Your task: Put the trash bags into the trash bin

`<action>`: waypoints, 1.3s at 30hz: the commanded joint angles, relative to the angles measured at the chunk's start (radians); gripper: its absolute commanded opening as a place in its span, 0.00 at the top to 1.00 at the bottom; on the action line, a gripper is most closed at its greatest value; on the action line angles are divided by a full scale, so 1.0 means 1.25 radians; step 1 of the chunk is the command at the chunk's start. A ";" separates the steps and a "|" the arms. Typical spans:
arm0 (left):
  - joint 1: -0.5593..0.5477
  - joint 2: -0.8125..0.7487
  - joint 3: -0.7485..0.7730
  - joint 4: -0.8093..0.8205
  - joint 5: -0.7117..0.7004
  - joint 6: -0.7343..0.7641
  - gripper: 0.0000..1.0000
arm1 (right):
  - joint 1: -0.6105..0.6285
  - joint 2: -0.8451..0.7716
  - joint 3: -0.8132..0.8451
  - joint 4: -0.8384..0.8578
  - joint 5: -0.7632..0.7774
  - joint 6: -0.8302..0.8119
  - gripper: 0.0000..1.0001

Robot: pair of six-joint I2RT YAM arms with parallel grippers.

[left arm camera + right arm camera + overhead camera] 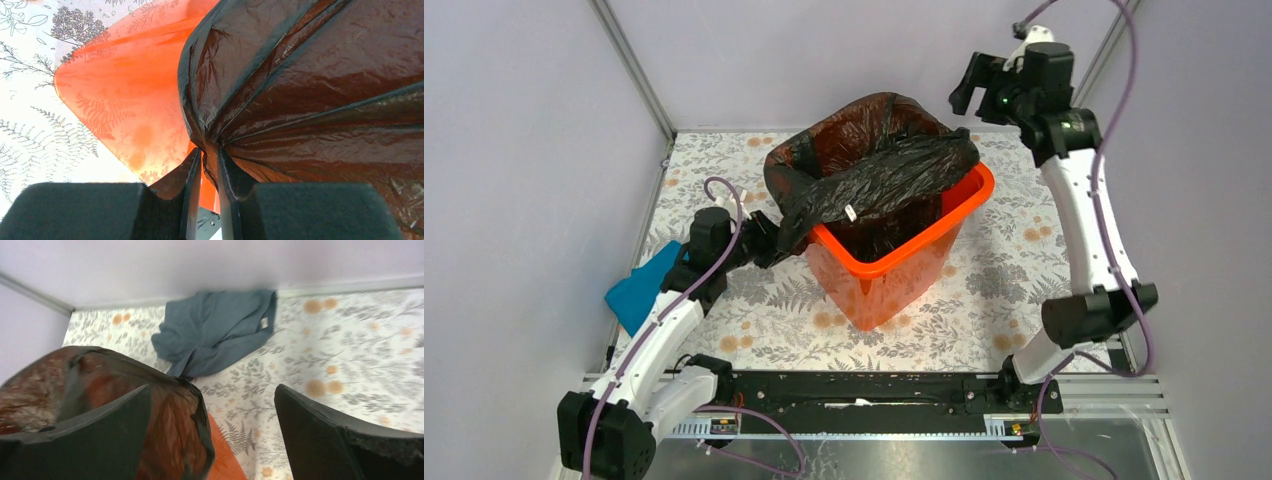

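Note:
The orange trash bin (944,225) stands mid-table. The glossy black trash bag (874,165) lies in and over its mouth, spilling past the bin's left rim. My left gripper (772,240) is shut on a bunched fold of the bag's left edge, beside the bin's left wall; in the left wrist view the bag (310,90) fans out from the pinch (210,155) with the bin wall (125,95) behind. My right gripper (969,95) is open and empty, raised above the bin's far right corner; its wrist view shows the bag (165,430) below between wide jaws.
A teal-blue cloth (639,285) lies at the table's left edge beside my left arm. A grey-blue cloth (215,332) lies crumpled on the floral tablecloth near the back wall, behind the bin. Enclosure walls stand close on the left, back and right.

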 commanded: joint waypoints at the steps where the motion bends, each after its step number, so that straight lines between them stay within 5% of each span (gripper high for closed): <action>1: -0.003 -0.009 0.000 0.043 0.000 0.008 0.78 | 0.001 -0.118 0.077 -0.139 0.150 -0.025 0.01; 6: -0.004 -0.006 -0.019 0.064 0.021 0.006 0.77 | 0.051 -0.182 0.099 -0.178 0.073 -0.018 0.00; 14: -0.004 -0.010 -0.015 0.063 0.031 0.016 0.75 | 0.308 -0.215 0.080 -0.102 -0.123 -0.084 0.00; 21: -0.004 -0.018 -0.016 0.061 0.036 0.020 0.75 | 0.333 -0.180 0.044 -0.164 -0.168 -0.323 0.00; 27: -0.003 -0.006 -0.011 0.059 0.036 0.027 0.75 | 0.338 -0.163 0.046 -0.177 -0.282 -0.358 0.04; 31: -0.004 -0.004 -0.009 0.059 0.037 0.029 0.75 | 0.342 -0.180 0.010 -0.157 -0.315 -0.347 0.27; 37: -0.004 0.001 -0.004 0.059 0.042 0.032 0.75 | 0.343 -0.227 0.006 -0.171 -0.338 -0.334 0.97; 39: -0.004 0.001 -0.001 0.058 0.043 0.033 0.75 | 0.343 -0.258 -0.011 -0.174 -0.351 -0.324 1.00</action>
